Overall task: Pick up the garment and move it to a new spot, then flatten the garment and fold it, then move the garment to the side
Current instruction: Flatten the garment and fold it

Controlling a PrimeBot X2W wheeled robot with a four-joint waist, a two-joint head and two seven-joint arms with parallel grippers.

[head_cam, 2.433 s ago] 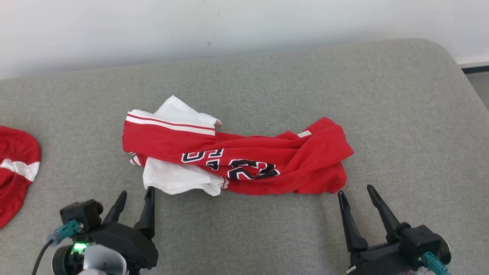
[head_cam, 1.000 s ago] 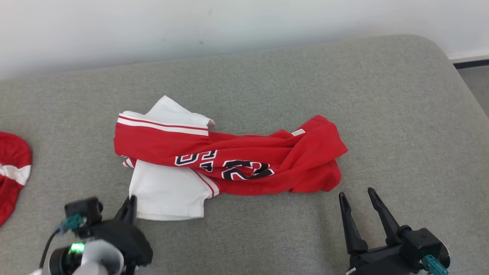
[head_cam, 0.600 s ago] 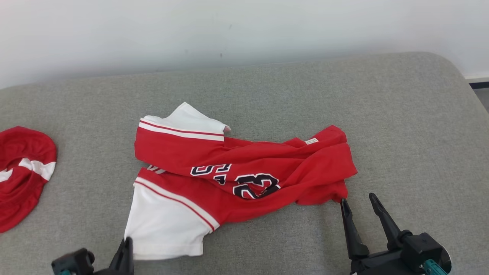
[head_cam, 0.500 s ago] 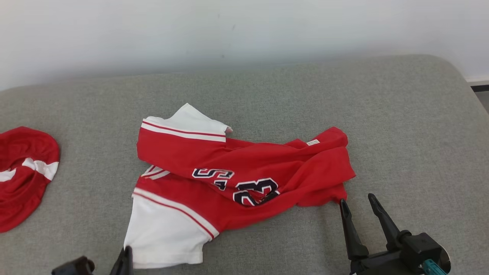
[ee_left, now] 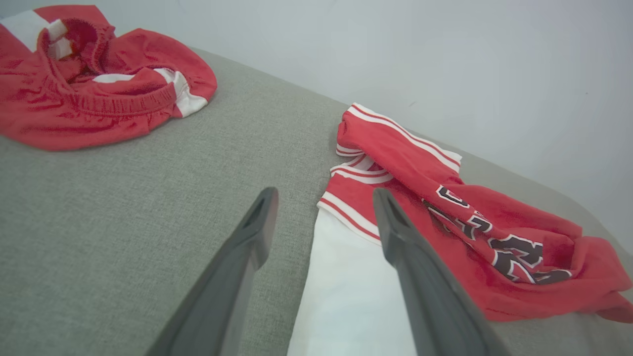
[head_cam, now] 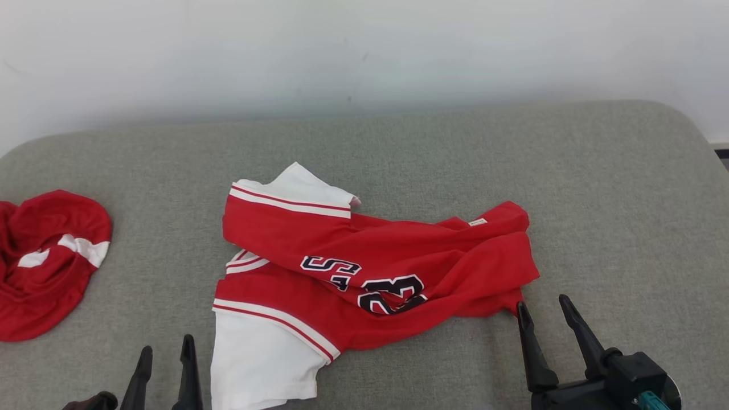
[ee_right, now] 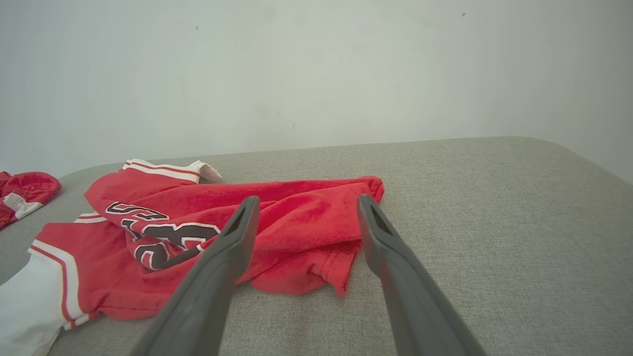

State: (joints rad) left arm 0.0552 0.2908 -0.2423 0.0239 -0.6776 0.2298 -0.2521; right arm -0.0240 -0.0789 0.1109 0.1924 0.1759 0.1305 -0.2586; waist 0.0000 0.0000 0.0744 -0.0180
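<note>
- now that my left gripper has sprung apart, its fingers stand wide with nothing between them; a moment ago they were pinched shut on the white panel of the garment.
- that pull dragged the panel toward me, so it now lies spread out just beside my left fingers, on the side toward my right gripper; before, it was tucked up against the red band.
- the rest of the garment is bunched: a twisted red roll carrying the number print runs from ahead of my left gripper across to just ahead of my right one.
- my right gripper is wide too and holds nothing, its tips almost at the red hem corner; it has barely moved.
- a second red garment lies well off to the outer side of my left gripper, on the same grey cushion.
- i judge flattening has only begun: one corner is out, and the end by my right gripper needs the same tug before any fold.
</note>
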